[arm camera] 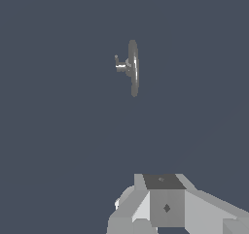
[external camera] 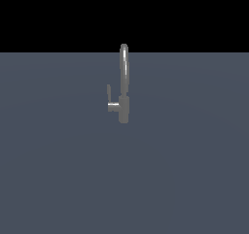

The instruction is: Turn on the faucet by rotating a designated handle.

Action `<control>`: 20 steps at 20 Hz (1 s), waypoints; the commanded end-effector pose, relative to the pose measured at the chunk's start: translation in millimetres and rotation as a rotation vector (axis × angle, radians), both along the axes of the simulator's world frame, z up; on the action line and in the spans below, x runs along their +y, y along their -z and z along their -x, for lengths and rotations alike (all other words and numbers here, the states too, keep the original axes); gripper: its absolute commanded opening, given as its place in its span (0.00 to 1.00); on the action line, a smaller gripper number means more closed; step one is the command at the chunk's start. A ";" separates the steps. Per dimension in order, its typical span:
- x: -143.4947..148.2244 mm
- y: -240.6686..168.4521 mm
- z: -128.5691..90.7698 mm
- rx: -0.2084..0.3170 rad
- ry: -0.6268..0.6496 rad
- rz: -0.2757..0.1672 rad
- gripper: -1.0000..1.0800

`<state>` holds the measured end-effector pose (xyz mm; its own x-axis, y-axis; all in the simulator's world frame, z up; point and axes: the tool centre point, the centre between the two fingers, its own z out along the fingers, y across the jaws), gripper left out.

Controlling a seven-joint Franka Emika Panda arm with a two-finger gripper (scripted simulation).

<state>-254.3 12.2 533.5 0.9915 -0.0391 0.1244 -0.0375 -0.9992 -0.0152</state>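
In the exterior view, the faucet [external camera: 123, 90] stands a little above the centre of the frame on a plain grey-blue desk [external camera: 58, 179]. Its tall narrow spout rises up to the black band at the top of the picture, and its short round body sits at the base. The handle [external camera: 111, 101] comes out on the exterior view's left of the body: a short horizontal stub that ends in a thin flat bar pointing upward. No arm and no claw appear in this view.

In the wrist view, the faucet [arm camera: 132, 68] is in the upper middle of the frame, seen from above, so the spout looks like a narrow oval. The handle [arm camera: 119, 65] sticks out beside it as a small bright stub. At the lower edge of the frame is a part of the claw [arm camera: 163, 206], only its blocky grey housing. The fingers are not shown, so I cannot tell how far it is open; nothing is seen in its hold. It is well apart from the faucet.

I judge the faucet to be rigid metal, fixed to the desk, smooth and probably slippery. The handle is small and thin, and it should turn around its stub. The best place to take hold seems to be the flat bar, near its free end, for more leverage, not the spout.
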 end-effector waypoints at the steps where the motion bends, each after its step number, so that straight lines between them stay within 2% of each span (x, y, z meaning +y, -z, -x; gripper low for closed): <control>1: 4.5 -11.8 1.3 -0.035 0.040 0.003 0.00; 9: 33.2 -59.9 6.5 -0.192 0.219 0.023 0.00; 20: 99.9 -104.0 0.4 -0.407 0.468 0.076 0.00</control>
